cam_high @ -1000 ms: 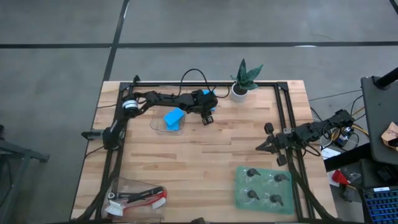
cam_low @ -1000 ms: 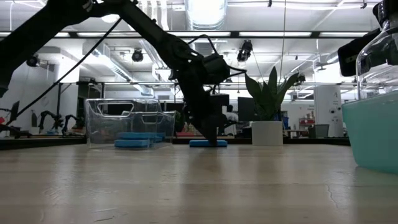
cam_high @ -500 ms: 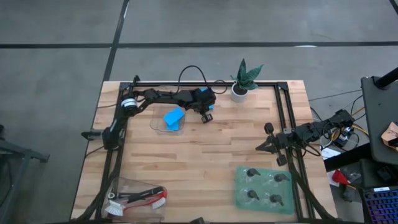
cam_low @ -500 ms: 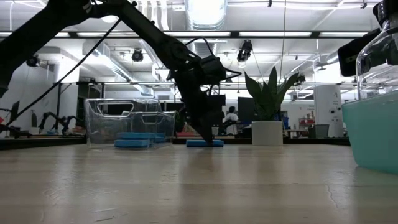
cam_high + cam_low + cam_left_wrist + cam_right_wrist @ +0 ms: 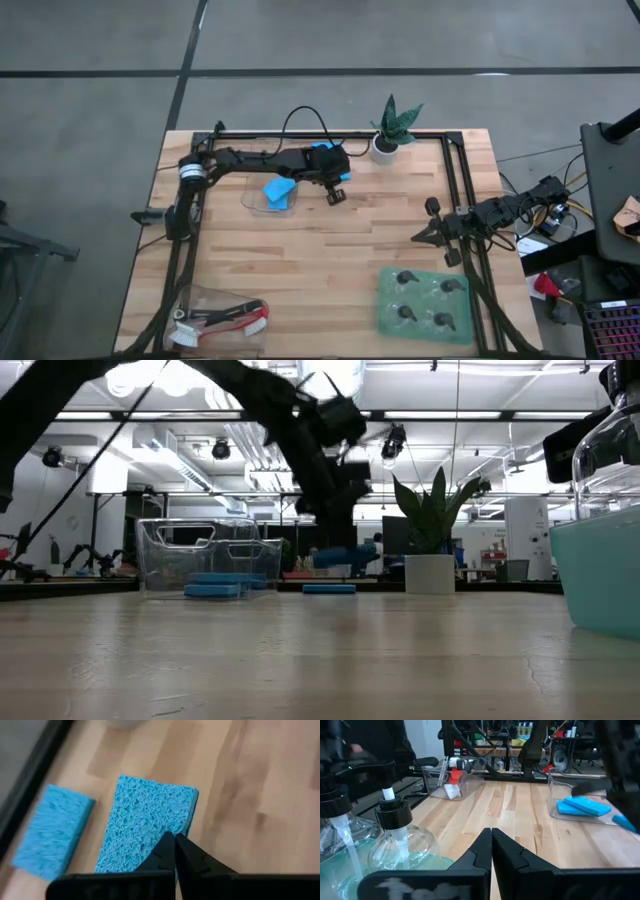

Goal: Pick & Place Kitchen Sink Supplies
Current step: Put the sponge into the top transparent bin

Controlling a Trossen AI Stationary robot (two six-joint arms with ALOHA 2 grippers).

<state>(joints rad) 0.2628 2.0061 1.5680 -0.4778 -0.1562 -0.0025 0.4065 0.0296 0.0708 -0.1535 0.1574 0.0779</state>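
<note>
My left gripper (image 5: 338, 540) is raised over the table's far middle and shut on a flat bright-blue sponge (image 5: 145, 820), which also shows in the low view (image 5: 335, 557). A second blue sponge (image 5: 50, 832) lies flat on the wood beside it (image 5: 328, 589), near the far rail (image 5: 322, 150). Two more sponges lie in a clear tray (image 5: 255, 205). My right gripper (image 5: 491, 834) is shut and empty at the table's right side (image 5: 428, 232). My left gripper pinches the sponge between its two fingers near one long edge (image 5: 159, 836), toward the sponge's near end. The fingers come from above, pointing down, and hide the place of contact itself. The sponge hangs about level, clear of the table.
A potted plant (image 5: 388, 135) stands at the far edge, right of the left gripper. A green mat (image 5: 425, 300) with black-topped clear pieces lies at the near right. A clear tray with red- and black-handled brushes (image 5: 220, 315) is at the near left. Bare wood lies in the middle.
My left gripper has gone up from the table with the blue sponge it was down on. That sponge is now lifted clear; the second sponge stays on the wood below it.
</note>
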